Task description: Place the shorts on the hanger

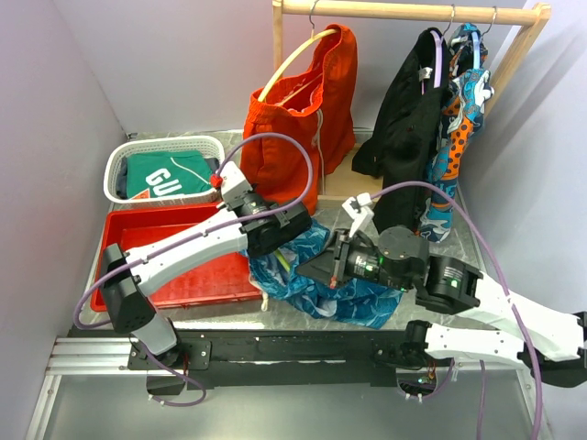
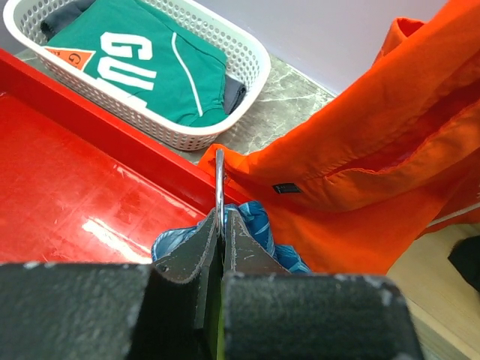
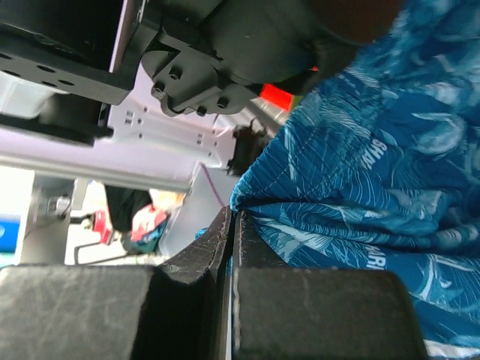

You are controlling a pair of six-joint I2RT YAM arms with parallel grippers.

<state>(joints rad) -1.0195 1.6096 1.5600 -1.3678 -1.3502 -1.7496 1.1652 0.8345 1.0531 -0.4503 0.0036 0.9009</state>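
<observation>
The blue-and-teal patterned shorts (image 1: 344,293) are held up bunched above the table's near middle, between both arms. My left gripper (image 1: 286,240) is shut on the lime-green hanger (image 1: 286,262). In the left wrist view the jaws (image 2: 222,219) clamp its metal hook (image 2: 219,176), with the shorts (image 2: 259,225) just behind. Most of the hanger is hidden in the fabric. My right gripper (image 1: 325,266) is shut on an edge of the shorts. In the right wrist view its jaws (image 3: 232,219) pinch the fabric (image 3: 360,157).
A red tray (image 1: 147,234) lies left, with a white basket (image 1: 124,156) holding a green shirt behind it. On the wooden rack (image 1: 404,9) hang orange shorts (image 1: 307,110) on a yellow hanger, a black garment (image 1: 408,119) and a patterned garment (image 1: 459,101).
</observation>
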